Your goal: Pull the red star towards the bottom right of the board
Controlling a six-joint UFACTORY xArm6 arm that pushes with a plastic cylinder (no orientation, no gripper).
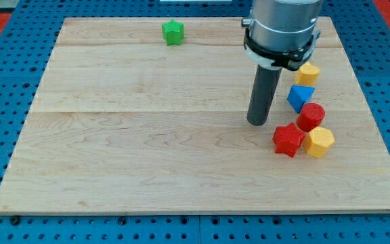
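Observation:
The red star [288,139] lies on the wooden board [147,149] at the view's right, a little below the middle. My tip [256,123] rests on the board just up and left of the star, a small gap apart from it. A yellow hexagon block [319,141] touches the star's right side. A red round block [311,116] sits just above and right of the star.
A blue triangular block [300,97] and a yellow block [308,73] stand in a column above the red round block. A green star [172,32] lies near the view's top, left of the arm. Blue pegboard [5,81] surrounds the board.

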